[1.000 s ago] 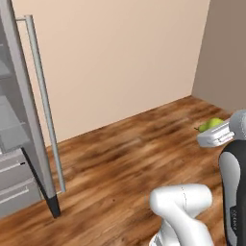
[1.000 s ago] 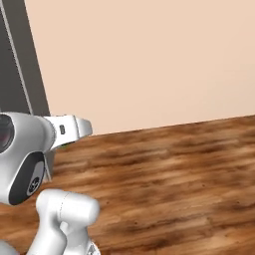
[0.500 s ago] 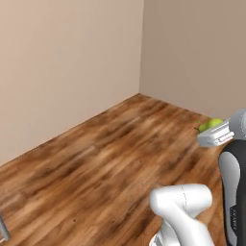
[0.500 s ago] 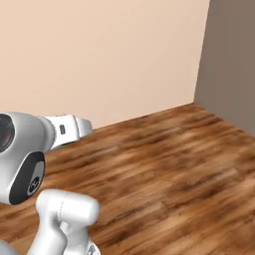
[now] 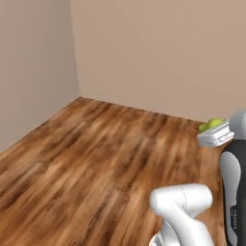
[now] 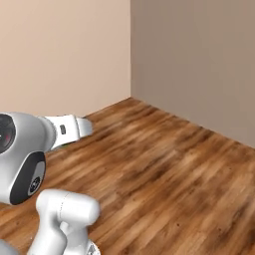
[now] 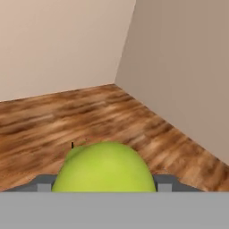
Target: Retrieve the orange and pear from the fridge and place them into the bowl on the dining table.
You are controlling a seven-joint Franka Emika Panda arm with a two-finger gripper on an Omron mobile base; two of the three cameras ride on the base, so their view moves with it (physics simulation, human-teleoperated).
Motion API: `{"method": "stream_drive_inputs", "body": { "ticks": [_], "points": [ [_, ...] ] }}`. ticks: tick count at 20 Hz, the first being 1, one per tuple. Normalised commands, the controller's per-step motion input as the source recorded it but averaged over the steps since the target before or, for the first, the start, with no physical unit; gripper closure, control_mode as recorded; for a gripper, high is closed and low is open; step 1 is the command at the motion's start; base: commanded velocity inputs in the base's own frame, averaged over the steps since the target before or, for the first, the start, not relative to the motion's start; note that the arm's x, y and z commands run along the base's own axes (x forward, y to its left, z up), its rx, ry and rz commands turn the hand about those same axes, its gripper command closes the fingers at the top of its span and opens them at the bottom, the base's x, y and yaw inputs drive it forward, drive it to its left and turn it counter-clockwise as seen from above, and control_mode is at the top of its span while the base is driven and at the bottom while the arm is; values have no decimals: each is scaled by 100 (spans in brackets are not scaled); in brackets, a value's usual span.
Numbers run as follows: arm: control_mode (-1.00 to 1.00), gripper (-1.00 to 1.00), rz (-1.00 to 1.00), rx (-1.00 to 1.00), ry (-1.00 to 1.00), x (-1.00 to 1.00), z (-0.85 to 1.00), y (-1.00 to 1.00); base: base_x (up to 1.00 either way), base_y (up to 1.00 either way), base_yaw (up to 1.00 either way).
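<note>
Pear (image 7: 105,167), smooth and rounded, clamped between jaws.

The brown plank wood floor (image 5: 96,158) shows streaked grain with a soft sheen; the plain beige walls (image 6: 64,50) look matt; the yellow-green pear (image 7: 105,172) looks smooth.

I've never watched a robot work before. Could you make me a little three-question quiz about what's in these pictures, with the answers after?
1. True or false: the gripper is holding the pear.
2. What covers the floor? A) white tiles B) brown wood planks C) grey carpet
3. Fill in: the two plain beige walls meet in a ______ ahead of the robot.

Key: 1 true: the yellow-green fruit sits between the finger tips. 2 B. 3 corner.
</note>
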Motion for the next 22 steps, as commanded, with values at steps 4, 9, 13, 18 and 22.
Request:
{"method": "stream_drive_inputs", "body": {
  "ticks": [4, 9, 13, 18, 22],
  "points": [
    [100, 100, 0, 0, 0, 0, 0, 0, 24, -47, -54],
    [100, 100, 0, 0, 0, 0, 0, 0, 36, -42, -57],
    [100, 100, 0, 0, 0, 0, 0, 0, 47, -31, -57],
    [100, 100, 0, 0, 0, 0, 0, 0, 62, -25, -53],
    [100, 100, 0, 0, 0, 0, 0, 0, 86, -16, -47]
  ]
}}
